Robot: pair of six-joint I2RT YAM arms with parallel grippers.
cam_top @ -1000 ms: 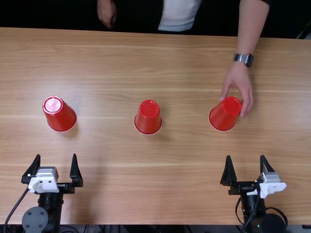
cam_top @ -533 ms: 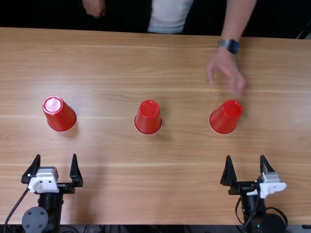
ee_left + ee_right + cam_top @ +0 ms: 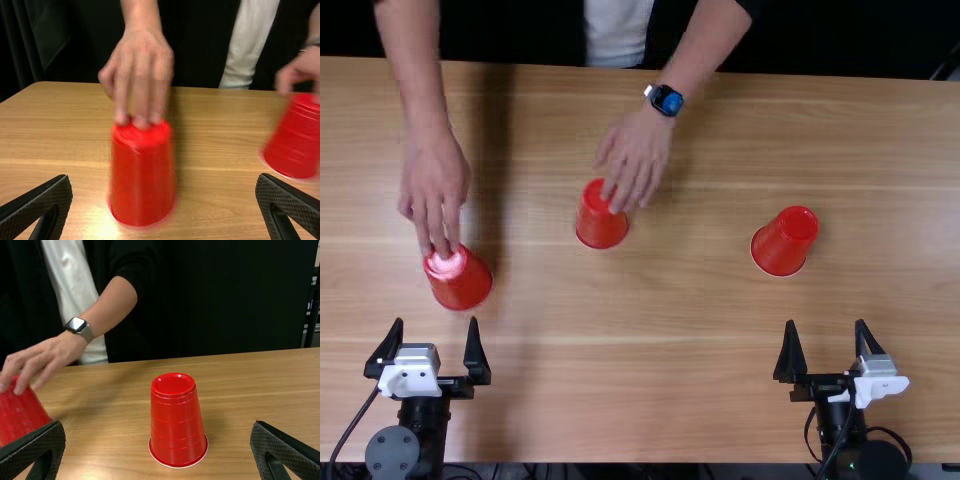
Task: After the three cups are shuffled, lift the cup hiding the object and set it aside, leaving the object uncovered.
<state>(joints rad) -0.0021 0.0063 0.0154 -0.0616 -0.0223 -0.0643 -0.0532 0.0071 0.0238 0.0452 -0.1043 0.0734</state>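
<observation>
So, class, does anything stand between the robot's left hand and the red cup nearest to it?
No: bare table lies between the left hand and that left cup, though a person's hand rests on its top.

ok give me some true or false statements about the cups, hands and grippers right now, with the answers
A person's hand touches the left cup. True.
The right cup has a hand on it. False: nothing touches it.
The hand with the watch is on the middle cup. True.
The left gripper holds a cup. False: it is open, apart from the cups.
The right gripper is shut. False: it is open.
</observation>
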